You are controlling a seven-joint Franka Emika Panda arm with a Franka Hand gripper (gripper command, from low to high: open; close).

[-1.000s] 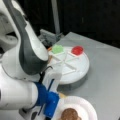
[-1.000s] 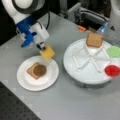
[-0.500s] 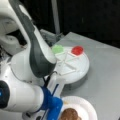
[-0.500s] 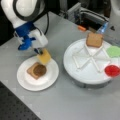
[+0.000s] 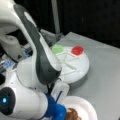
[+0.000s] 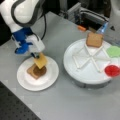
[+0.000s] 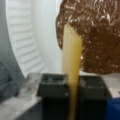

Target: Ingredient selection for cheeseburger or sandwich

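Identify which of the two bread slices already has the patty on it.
The bread slice on the small white plate, the bottom bread slice, carries the dark patty; the gripper holds the cheese square above it. The other bread slice stands bare on the divided tray.

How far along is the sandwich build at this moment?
Done: a bread slice with the patty on it sits on the white plate. In hand: the gripper holds the cheese square just above that stack. Left: another bread slice sits on the divided tray.
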